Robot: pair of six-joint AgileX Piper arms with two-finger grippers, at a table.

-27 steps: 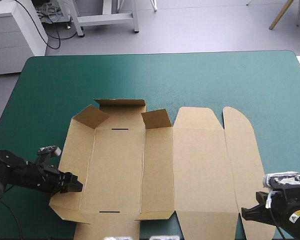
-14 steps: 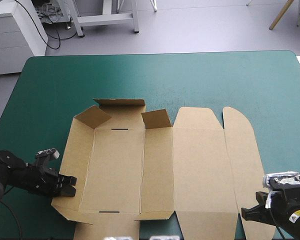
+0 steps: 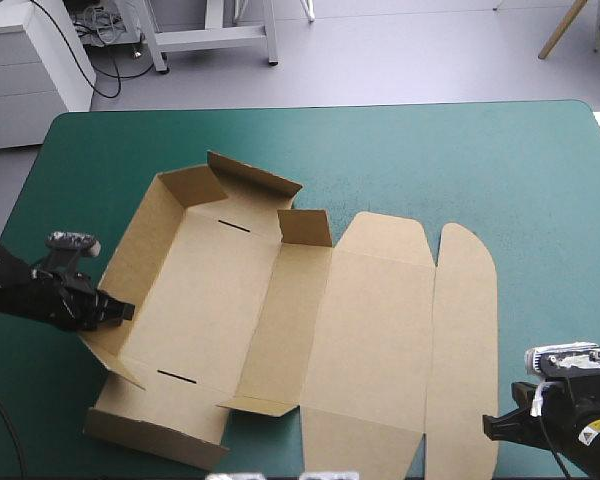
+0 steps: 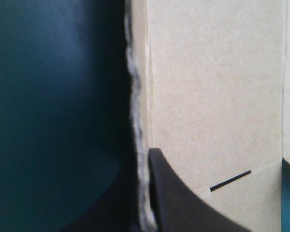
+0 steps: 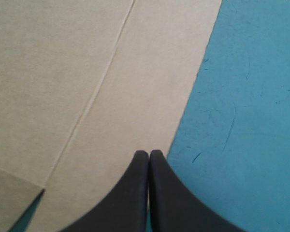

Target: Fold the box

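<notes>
The brown box [image 3: 280, 300] lies as a cut sheet on the teal-green cover, turned askew, with its left side wall and far flaps raised. My left gripper [image 3: 120, 312] sits at the sheet's left edge, shut on the box: in the left wrist view the raised wall's edge [image 4: 137, 121] runs between the black fingers of the left gripper [image 4: 145, 154]. At the near right my right gripper [image 3: 490, 428] is shut with nothing in it. In the right wrist view the right gripper [image 5: 149, 153] hovers over the outer lid flap [image 5: 135, 96], close to that flap's edge.
Teal-green cover [image 3: 430, 150] shows between the box and the table's far edge, and also along the right side [image 5: 241, 121]. The near flaps of the sheet [image 3: 150, 432] reach close to the table's front edge.
My left gripper shut on the box's left wall and moved away from me and leftward. The wall rose and the whole sheet swung round. The right arm stayed put.
</notes>
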